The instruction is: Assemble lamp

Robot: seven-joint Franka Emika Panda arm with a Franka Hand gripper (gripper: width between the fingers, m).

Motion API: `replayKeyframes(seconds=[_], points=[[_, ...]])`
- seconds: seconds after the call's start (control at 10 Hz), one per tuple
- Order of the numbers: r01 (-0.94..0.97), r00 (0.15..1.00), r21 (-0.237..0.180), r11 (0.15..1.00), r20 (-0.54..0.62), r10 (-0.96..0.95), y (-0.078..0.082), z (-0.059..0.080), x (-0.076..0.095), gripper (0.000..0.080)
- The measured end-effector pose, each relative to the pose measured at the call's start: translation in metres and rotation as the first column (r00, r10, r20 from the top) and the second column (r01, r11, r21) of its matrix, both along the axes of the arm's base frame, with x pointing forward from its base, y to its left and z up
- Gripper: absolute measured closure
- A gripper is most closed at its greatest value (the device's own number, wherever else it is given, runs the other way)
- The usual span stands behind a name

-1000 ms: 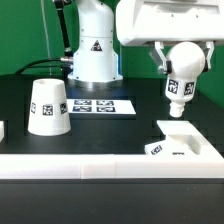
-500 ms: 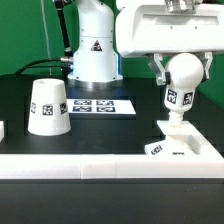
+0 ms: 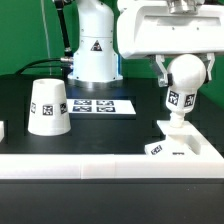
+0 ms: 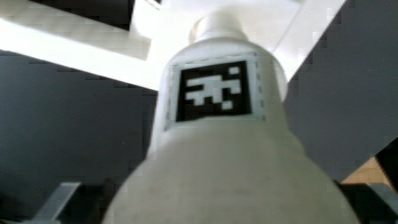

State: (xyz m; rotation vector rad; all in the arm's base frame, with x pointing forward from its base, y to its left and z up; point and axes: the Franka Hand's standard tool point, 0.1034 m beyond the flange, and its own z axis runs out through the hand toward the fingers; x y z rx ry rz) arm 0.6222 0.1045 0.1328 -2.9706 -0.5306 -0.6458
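The white bulb (image 3: 181,88) stands upright with its round head up, its narrow lower end reaching down to the flat square base (image 3: 184,146) at the exterior view's right. My gripper (image 3: 183,72) is shut on the bulb's round head, a finger on each side. In the wrist view the bulb (image 4: 222,120) fills the picture, its tag facing the camera, and the base (image 4: 89,45) lies beyond its far end. The truncated-cone shade (image 3: 48,107) stands on the black table at the exterior view's left, well apart from the gripper.
The marker board (image 3: 103,105) lies flat on the table behind, between shade and base. The white robot pedestal (image 3: 93,50) stands at the back. A white wall (image 3: 70,165) runs along the table's near edge.
Since a second ago the bulb has moved down toward the base. In the last half second almost nothing has moved.
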Motion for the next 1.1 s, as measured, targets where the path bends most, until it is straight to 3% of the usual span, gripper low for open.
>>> replayKeyframes(seconds=[0.5, 1.1], points=[[0.000, 1.000, 0.004, 1.000, 0.006, 0.000, 0.0044, 0.0021, 0.0042, 0.0223], [0.005, 0.997, 0.005, 1.000, 0.082, -0.006, -0.0017, 0.0047, 0.0029, 0.0223]])
